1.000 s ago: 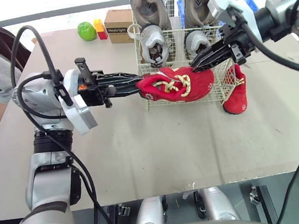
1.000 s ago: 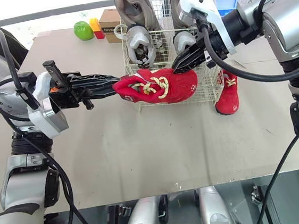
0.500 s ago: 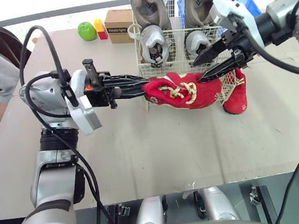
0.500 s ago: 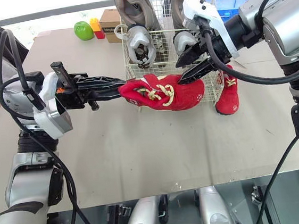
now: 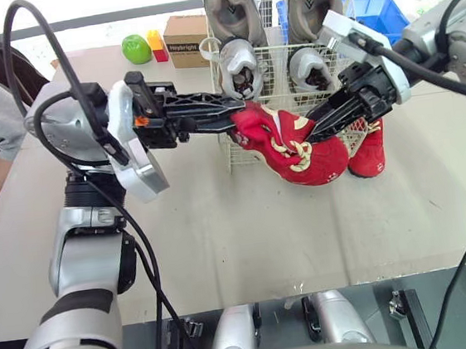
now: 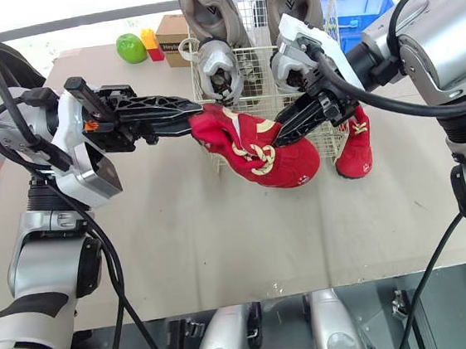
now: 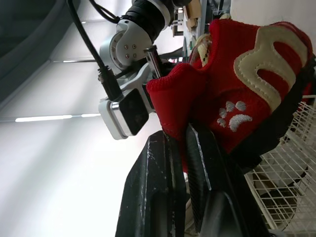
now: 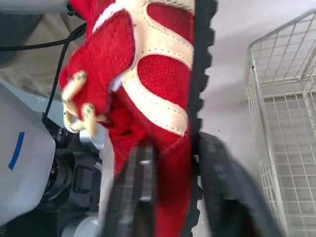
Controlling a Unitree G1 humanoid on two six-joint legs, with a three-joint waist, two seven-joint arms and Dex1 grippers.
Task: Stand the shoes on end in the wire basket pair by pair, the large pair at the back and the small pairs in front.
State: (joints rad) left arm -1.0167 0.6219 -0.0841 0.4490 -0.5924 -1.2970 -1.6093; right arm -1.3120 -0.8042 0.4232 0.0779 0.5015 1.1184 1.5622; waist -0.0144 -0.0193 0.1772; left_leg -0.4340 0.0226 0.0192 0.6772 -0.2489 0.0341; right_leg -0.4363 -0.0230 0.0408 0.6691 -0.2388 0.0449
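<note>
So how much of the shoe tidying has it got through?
About two thirds, it seems. The large grey pair stands at the back of the wire basket, with a small silver pair in front. Both sets of jaws grip one red shoe, held tilted before the basket. The second red shoe leans against the basket outside, on the table.

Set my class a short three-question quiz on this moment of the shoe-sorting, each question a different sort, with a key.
1. True or false: the left end effector and right end effector both grip one red shoe.
2. Relative to the wire basket, where is the second red shoe? A: inside it; B: outside it, leaning against it on the table; C: on top of its rim.
3. Fill in: the basket holds ___ shoes.
Key: 1 true; 2 B; 3 four.
</note>
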